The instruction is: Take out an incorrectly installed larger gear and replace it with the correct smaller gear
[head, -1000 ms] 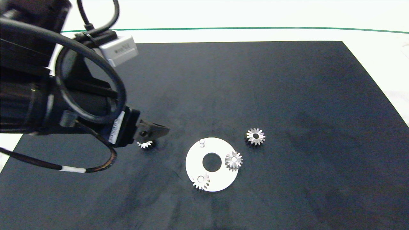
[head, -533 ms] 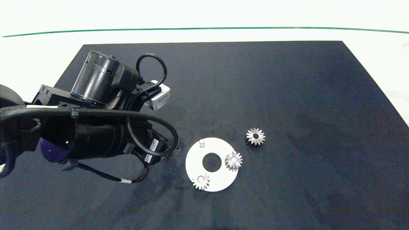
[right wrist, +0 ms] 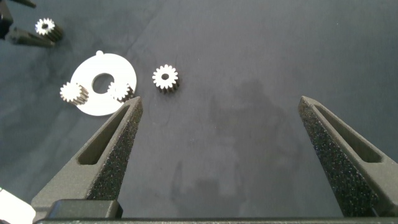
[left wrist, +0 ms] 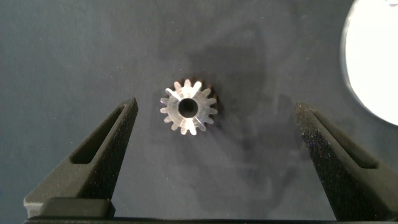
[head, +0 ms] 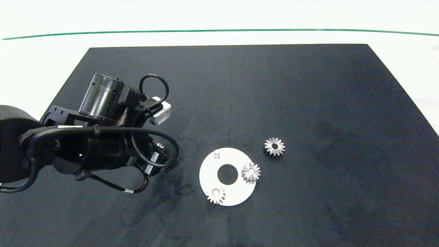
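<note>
Left pincer (left wrist: 214, 134): positioned above the dark mat (head: 308, 103) on the worktop (head: 219, 17), on the left side of the white disc (head: 209, 176). The fingers (left wrist: 99, 155) are spread wide and hold nothing. The smaller gear (left wrist: 189, 107) lies flat on the mat between the two fingers, centre hole facing up, clear of both finger pads. In the head view this gear (head: 159, 146) is mostly covered by the left arm; only a few teeth show. An edge of the white disc appears just beyond one finger in the left wrist view.

Right pincer (right wrist: 221, 146): not visible in the head view. Its wrist view shows it raised above the mat, fingers spread wide, empty, with bare mat between them.

White disc: lies flat on the mat, beyond the left pincer's fingertip side. It has a round central opening and one bare upright pin (head: 216, 153) near its far edge. Two small gears sit on it, one at the right rim (head: 251, 172) and one at the near rim (head: 216, 195).

The larger gear (head: 274, 146): rests on the mat just off the disc's right edge, apart from it, well away from the left pincer. In the right wrist view it (right wrist: 165, 78) lies beside the disc, ahead of the right pincer's fingers.
</note>
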Robot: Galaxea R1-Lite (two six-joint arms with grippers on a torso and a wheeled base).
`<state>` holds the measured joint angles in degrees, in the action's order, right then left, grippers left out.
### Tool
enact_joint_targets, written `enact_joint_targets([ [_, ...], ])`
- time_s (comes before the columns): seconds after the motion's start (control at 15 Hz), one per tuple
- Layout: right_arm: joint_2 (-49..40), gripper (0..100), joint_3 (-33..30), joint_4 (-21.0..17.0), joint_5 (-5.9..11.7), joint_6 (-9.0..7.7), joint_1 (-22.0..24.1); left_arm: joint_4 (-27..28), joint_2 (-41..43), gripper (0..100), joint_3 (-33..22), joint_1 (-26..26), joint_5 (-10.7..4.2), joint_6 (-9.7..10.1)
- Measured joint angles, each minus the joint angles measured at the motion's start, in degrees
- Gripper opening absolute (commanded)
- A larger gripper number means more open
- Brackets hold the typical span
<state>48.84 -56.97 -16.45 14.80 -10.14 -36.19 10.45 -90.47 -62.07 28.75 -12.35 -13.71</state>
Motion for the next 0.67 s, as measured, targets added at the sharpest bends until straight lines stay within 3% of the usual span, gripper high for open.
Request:
enact_joint_targets([
  [0.13,0.00,100,0.11,0.00,-0.02,-0.07,0.00,0.07,-0.22,100,-0.07,-0.52,0.80,-0.06],
  [0.67,-0.11,100,0.11,0.00,-0.04,-0.07,0.01,0.84,-4.16,100,-2.52,-2.45,0.94,-0.20],
])
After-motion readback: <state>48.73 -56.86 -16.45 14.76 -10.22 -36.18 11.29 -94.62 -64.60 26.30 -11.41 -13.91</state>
